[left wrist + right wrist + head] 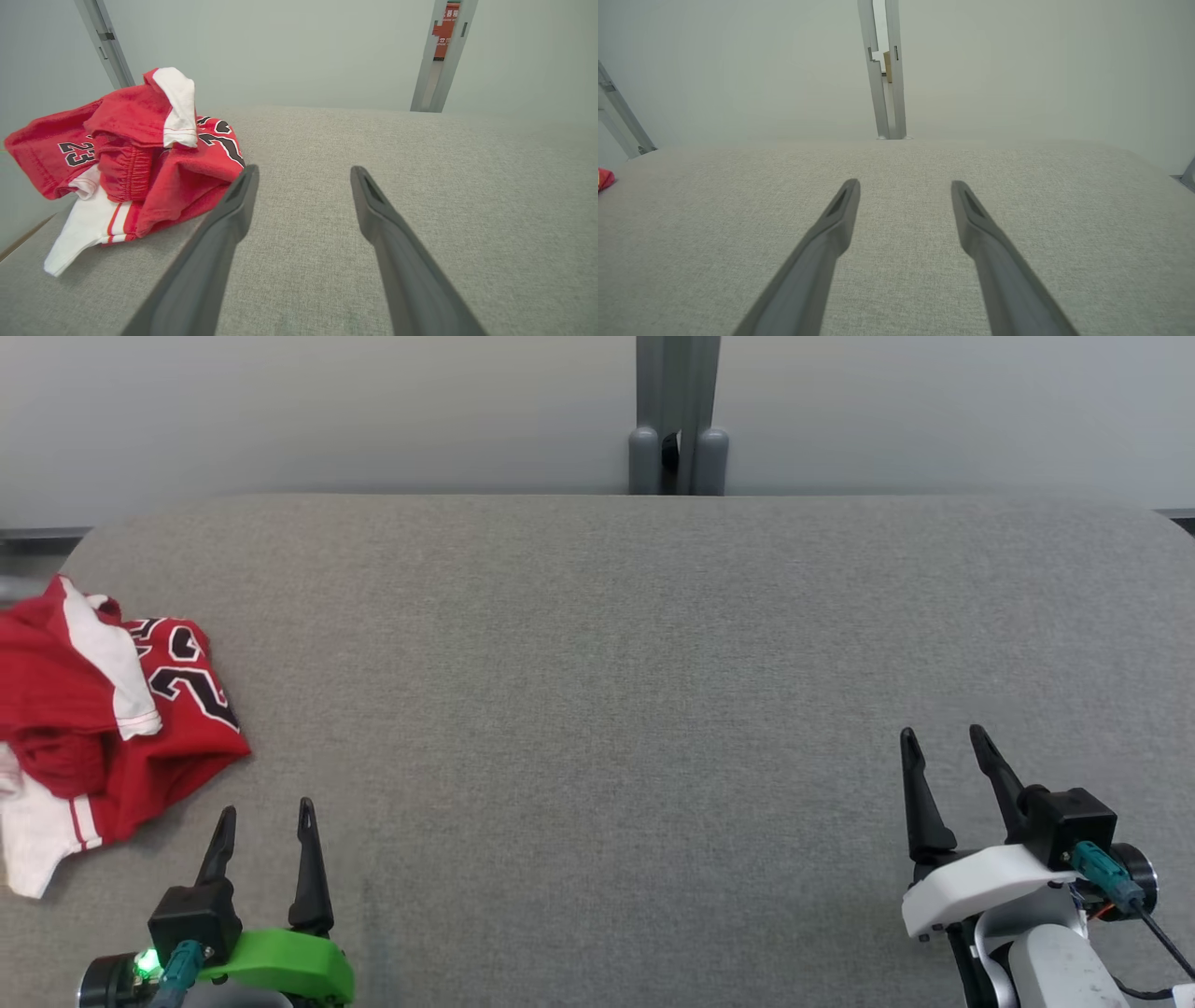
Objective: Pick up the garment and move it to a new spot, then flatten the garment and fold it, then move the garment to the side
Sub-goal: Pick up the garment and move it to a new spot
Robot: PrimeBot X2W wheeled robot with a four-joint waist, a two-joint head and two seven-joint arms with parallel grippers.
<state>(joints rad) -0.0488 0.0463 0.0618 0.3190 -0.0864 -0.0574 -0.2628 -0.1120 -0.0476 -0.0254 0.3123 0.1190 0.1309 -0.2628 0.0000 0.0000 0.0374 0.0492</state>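
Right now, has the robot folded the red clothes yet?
Not yet. Done: nothing; the red and white garment lies crumpled at the left edge of the grey table. In hand: nothing; the left gripper and right gripper are both open and empty, the left one nearest the garment. Left: picking it up, moving, flattening, folding, setting it aside.

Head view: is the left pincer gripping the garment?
No, the left pincer stands open and empty, with a strip of grey table between it and the crumpled garment.
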